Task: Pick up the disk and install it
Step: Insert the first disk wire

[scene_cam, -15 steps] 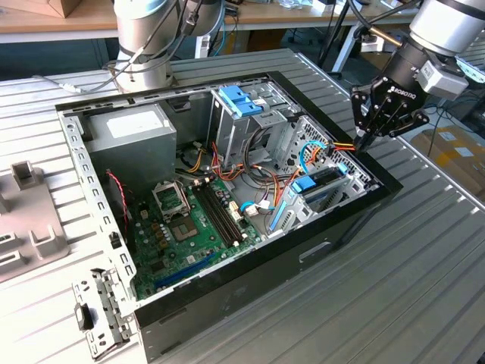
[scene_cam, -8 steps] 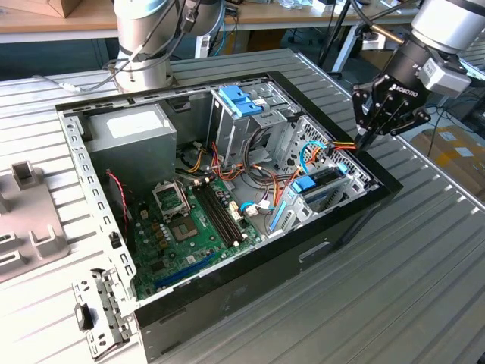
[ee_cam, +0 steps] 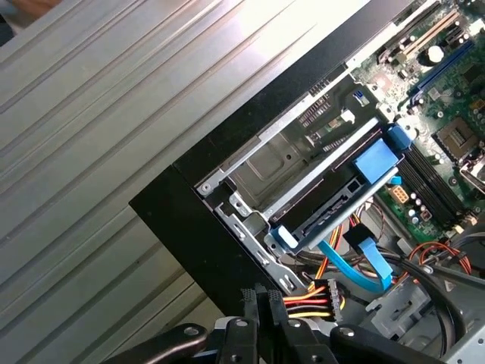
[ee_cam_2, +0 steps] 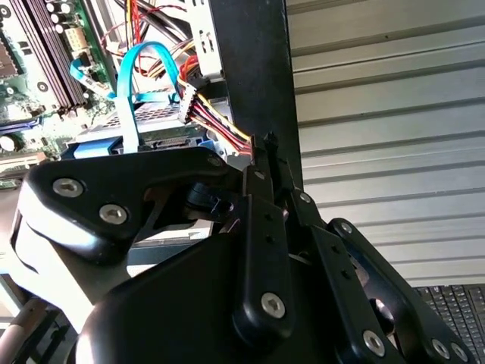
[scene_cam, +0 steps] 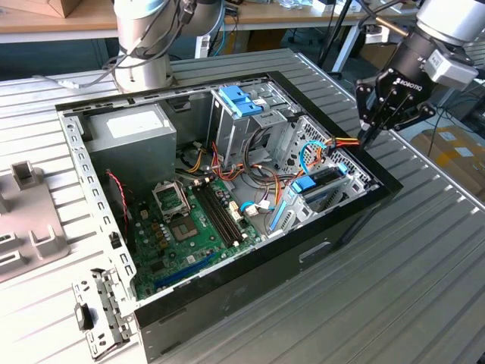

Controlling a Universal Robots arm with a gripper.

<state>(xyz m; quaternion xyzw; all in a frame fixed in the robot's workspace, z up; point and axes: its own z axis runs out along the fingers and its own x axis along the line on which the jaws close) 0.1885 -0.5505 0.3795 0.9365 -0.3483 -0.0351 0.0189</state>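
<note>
Exterior view: an open computer case (scene_cam: 227, 250) lay on its side on a ribbed metal worktop (scene_cam: 409, 288), its black rim framing the green circuit board (scene_cam: 189, 227) and a tangle of coloured cables (scene_cam: 333, 144). The pincer (scene_cam: 369, 135) hung above the case's corner at the exterior view's right, its fingers drawn together to a point, the tips just over the black edge and pinching the red, yellow and black cable bundle.

The disk (scene_cam: 314, 186) sat inside the case near that same corner, lying in a metal bay (scene_cam: 333, 163) with its blue carrier and blue tab showing; a pale blue flat cable (scene_cam: 311, 152) arched over it. In the first wrist view the disk (ee_cam: 341, 189) lay aslant in the bay, tab toward the circuit board, its blue frame running alongside the bay's metal rail; the closed pincer (ee_cam: 261, 299) stood beside the cable plug (ee_cam: 314, 296), with the case's black wall (ee_cam: 197, 243) between it and the open worktop. In the second wrist view the pincer (ee_cam_2: 267, 144) pointed at the black rim, holding the cable bundle (ee_cam_2: 216, 121).

Outside the case to the exterior view's right and near side, the worktop was bare and open. Farther off, a paler blue bracket (scene_cam: 241, 98) stood atop a metal cage (scene_cam: 227, 129), and a grey box (scene_cam: 132, 136) filled the far left corner. A grey moulded tray (scene_cam: 23, 220) lay on the worktop at the left.
</note>
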